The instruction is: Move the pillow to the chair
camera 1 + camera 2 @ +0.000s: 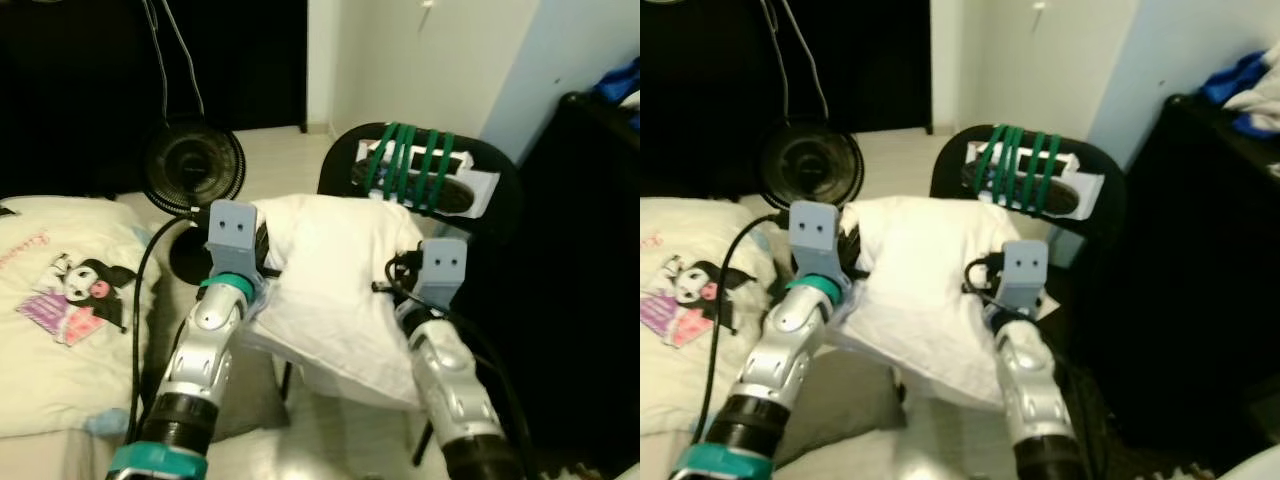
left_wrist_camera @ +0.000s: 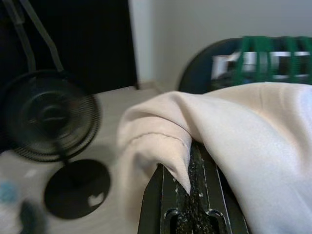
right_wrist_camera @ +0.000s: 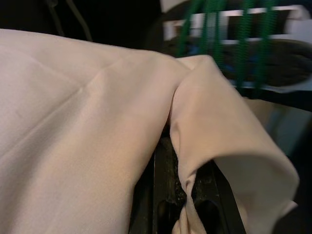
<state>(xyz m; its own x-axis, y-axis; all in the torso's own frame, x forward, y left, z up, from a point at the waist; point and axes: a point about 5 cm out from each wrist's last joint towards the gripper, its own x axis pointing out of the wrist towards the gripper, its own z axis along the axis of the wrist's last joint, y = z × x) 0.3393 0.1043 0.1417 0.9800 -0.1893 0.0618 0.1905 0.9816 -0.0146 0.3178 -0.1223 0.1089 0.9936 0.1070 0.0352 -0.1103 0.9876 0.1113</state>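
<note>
A white pillow is held up between the two silver arms, just in front of the black chair, and its far edge is seen close to the chair's back. The left gripper is closed on the pillow's left corner, where the cloth is pinched between the black fingers. The right gripper is closed on the right corner in the same way (a fold of cloth is bunched up between its fingers). To the left, a cream bed cover with a cartoon picture is seen. Green cords are wrapped around the chair's back. Further off, a black fan is stood on the pale floor by a dark doorway.
</note>
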